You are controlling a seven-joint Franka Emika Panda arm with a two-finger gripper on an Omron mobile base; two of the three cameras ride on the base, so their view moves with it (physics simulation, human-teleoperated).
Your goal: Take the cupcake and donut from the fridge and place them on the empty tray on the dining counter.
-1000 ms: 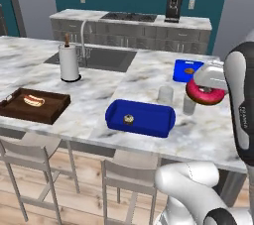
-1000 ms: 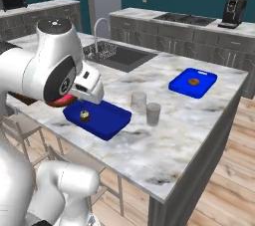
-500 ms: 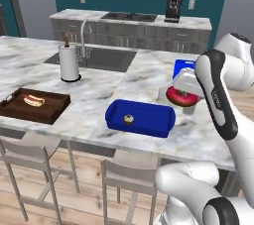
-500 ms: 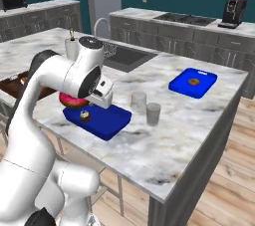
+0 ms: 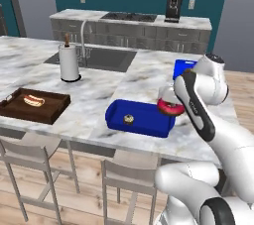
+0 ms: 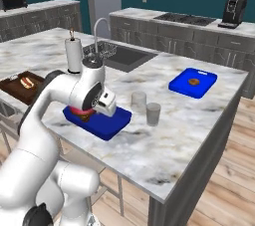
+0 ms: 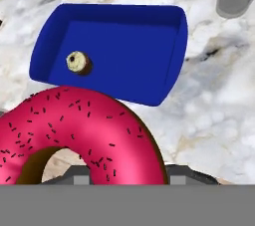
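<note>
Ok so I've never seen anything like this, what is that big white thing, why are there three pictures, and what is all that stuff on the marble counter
The white thing is a robot arm on a driving base, in a computer-drawn kitchen. Two pictures come from cameras on the base, one behind the arm on its left, one on its right. The third comes from a camera on the arm's hand, looking down past its pincer.

The pincer holds a pink-glazed donut with sprinkles, above the near edge of a blue tray. A small cupcake already sits in that tray.

Also on the marble counter: a brown wooden tray with a hot dog in it, a paper towel roll, two glasses, a smaller blue board and an inset sink.
</note>
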